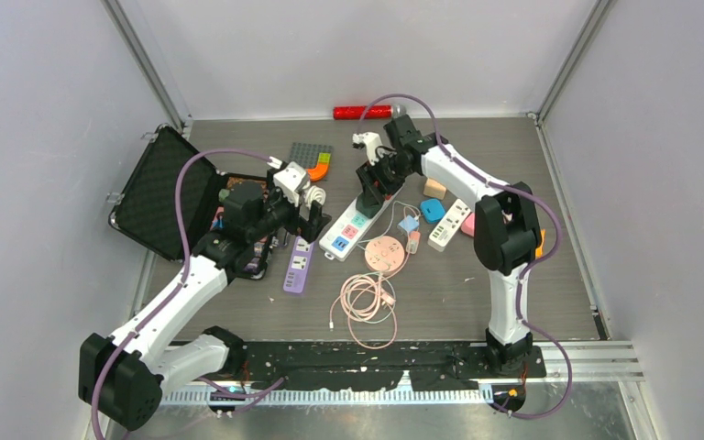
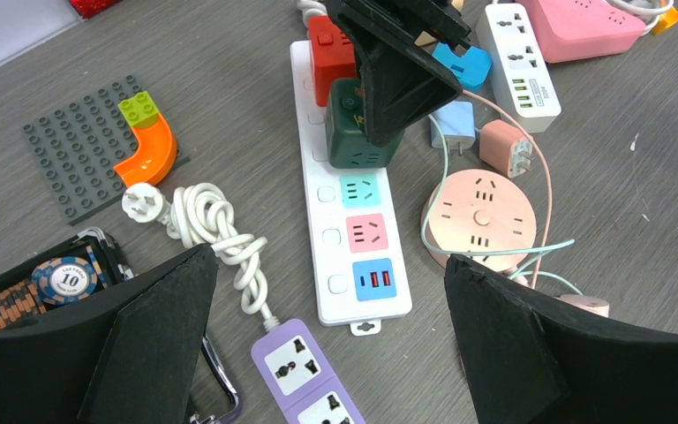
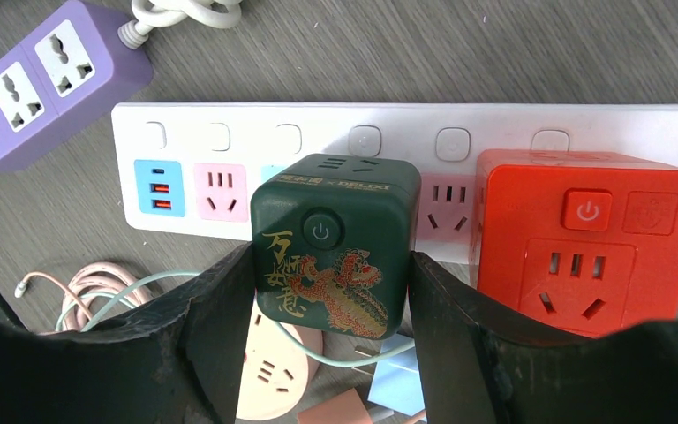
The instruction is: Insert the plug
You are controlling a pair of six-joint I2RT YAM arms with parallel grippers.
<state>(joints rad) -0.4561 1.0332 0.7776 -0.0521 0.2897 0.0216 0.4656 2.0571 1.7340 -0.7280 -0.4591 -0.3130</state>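
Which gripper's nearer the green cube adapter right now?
Right. The right gripper clamps the green cube adapter at the white power strip; the left gripper hangs open near the strip's USB end, apart from it.

White arms (image 1: 176, 295), black joints (image 1: 506, 229), purple cables (image 1: 181, 200)

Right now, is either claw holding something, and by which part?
The right gripper clamps the dark green cube adapter by its two opposite side faces. The left gripper is open, holding nothing.
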